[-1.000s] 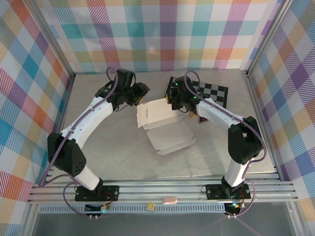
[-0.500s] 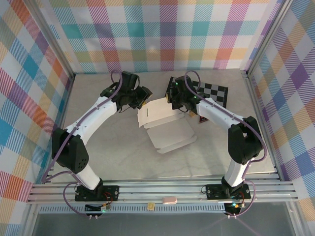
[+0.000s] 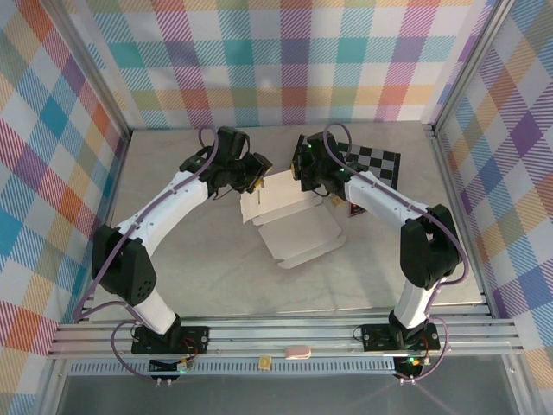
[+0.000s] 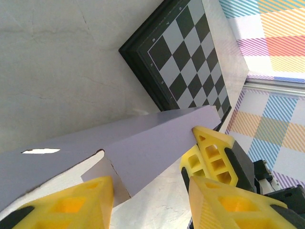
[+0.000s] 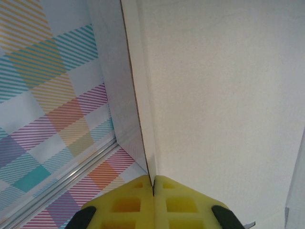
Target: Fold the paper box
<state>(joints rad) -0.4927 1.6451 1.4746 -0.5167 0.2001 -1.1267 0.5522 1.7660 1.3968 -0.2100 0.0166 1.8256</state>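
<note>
Right wrist view: right tool clamped on a thin edge of the paper box, matte whitish inside. Left wrist view: its smooth lavender flap just ahead of the released left tool, checkerboard beyond.

Pale lavender paper box, whitish inside, base flat, far flap raised, apparently half-folded.

The right tool pinches the paper box by its thin edge.
</note>
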